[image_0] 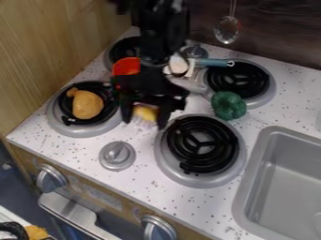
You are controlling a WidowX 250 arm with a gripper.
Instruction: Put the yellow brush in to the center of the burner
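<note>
From where I'm standing, the black robot arm comes in from the top & its black two-finger gripper hangs over the white, dark-speckled countertop, approx. midway btwn the left front burner & the right front one. It's got the yellow brush w/ pale bristles held btwn its fingers, bristles pointing down toward the counter; the exact ht. I can't tell. So the brush is near the right front burner w/ black coils & grey rim, off to its left, not at its ctr. The left front burner w/ black coils has an orange-brown drumstick-shaped toy on it. Behind the gripper there's a red-orange bowl, plus a blue-handled utensil by the right rear burner w/ black coils. A dark green broccoli-like toy sits at that burner's front edge. Grey sink on the right, round grey knob btwn the front burners.
</note>
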